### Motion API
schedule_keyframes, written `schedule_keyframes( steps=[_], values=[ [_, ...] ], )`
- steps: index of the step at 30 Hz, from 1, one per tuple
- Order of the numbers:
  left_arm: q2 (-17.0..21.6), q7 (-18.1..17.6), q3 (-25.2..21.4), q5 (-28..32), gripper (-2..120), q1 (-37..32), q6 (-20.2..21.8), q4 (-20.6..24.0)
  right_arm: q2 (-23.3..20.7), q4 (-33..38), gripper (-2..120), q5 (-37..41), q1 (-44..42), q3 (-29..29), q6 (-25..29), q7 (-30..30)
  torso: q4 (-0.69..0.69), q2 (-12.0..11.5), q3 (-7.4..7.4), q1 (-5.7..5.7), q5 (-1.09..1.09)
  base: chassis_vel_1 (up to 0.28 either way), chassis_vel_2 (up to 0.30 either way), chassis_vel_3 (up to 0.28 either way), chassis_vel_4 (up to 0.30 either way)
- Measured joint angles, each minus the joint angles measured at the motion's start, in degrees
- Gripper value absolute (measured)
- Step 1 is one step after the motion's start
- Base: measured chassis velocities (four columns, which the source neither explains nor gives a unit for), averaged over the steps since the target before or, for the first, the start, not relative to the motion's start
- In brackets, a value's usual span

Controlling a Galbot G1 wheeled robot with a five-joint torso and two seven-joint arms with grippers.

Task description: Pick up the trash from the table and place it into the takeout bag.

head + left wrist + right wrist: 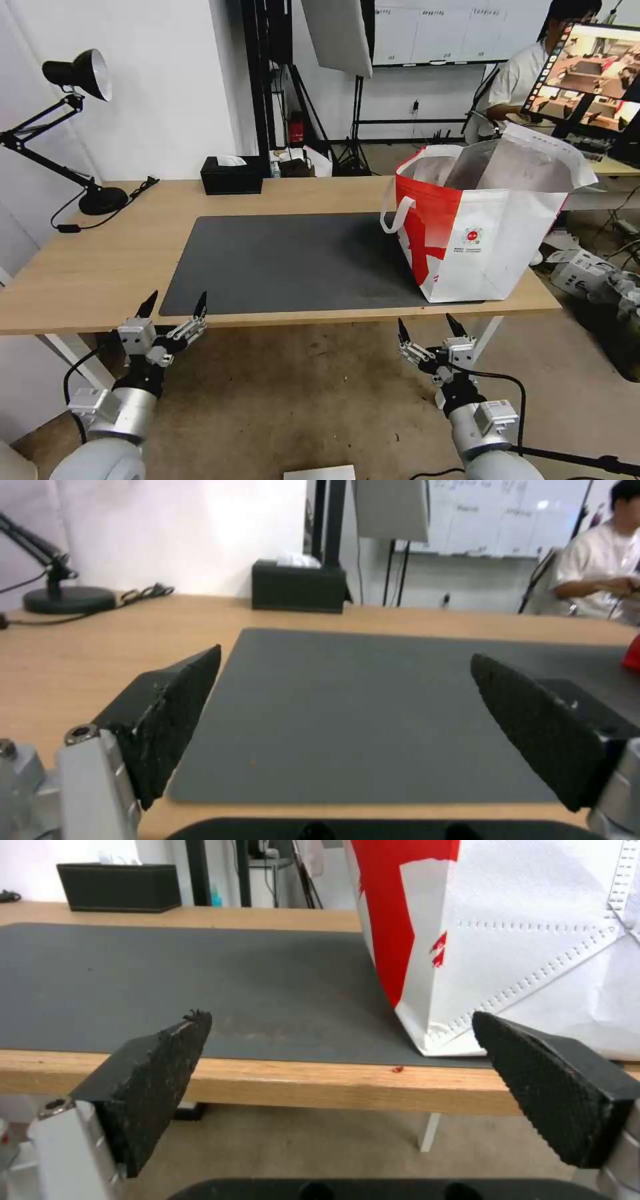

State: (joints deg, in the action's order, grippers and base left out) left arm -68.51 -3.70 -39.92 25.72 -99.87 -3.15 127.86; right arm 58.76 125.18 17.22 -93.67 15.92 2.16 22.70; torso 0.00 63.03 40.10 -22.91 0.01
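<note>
- left gripper [173, 305] at table's [87, 267] near edge, off mat's [280, 263] near-left corner, fingers spread, holding nothing
- right gripper [427, 327] below near edge, in front of takeout bag [480, 227], also spread and empty
- bag upright at mat's right end, mouth open, likely to take drops
- no trash visible on mat; only a red speck [397, 1069] on near edge
- looks like a rest pose, judging task about finished

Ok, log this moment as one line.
left gripper: open, holding nothing, at table front edge | right gripper: open, holding nothing, below front edge near takeout bag | bag: upright on mat, mouth open
</note>
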Motion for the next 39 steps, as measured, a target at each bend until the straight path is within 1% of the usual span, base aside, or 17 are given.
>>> schedule_keyframes(
  steps=[5, 10, 13, 39],
  values=[
    [-1.81, -0.24, -0.6, -1.07, 100, -2.44, 2.4, 1.06, 0.0, 0.0, 100, 0.0, 0.0, 0.0, 0.0, 0.0, 0.0, 0.0, 0.0, 0.0, -0.01, 0.0, 0.0, 0.0, 0.0],
    [-2.94, -0.37, -0.05, -1.45, 100, -3.11, 3.12, 1.7, 0.0, 0.0, 100, 0.0, 0.0, 0.0, 0.0, 0.0, 0.0, 0.0, 0.0, 0.0, 0.0, 0.0, 0.0, 0.0, 0.0],
    [-3.53, -0.45, 0.51, -2.31, 100, -3.18, 3.25, 1.34, 0.0, 0.0, 100, 0.0, 0.0, 0.0, 0.0, 0.0, 0.0, 0.0, 0.0, 0.0, 0.0, 0.0, 0.0, 0.0, 0.0],
    [-3.54, -0.61, 0.87, -2.48, 100, -2.88, 3.1, 0.82, 0.0, 0.0, 100, 0.0, 0.0, 0.0, 0.0, 0.0, 0.0, -0.01, 0.0, -0.01, -0.01, 0.0, 0.0, 0.0, 0.0]
  ],
)
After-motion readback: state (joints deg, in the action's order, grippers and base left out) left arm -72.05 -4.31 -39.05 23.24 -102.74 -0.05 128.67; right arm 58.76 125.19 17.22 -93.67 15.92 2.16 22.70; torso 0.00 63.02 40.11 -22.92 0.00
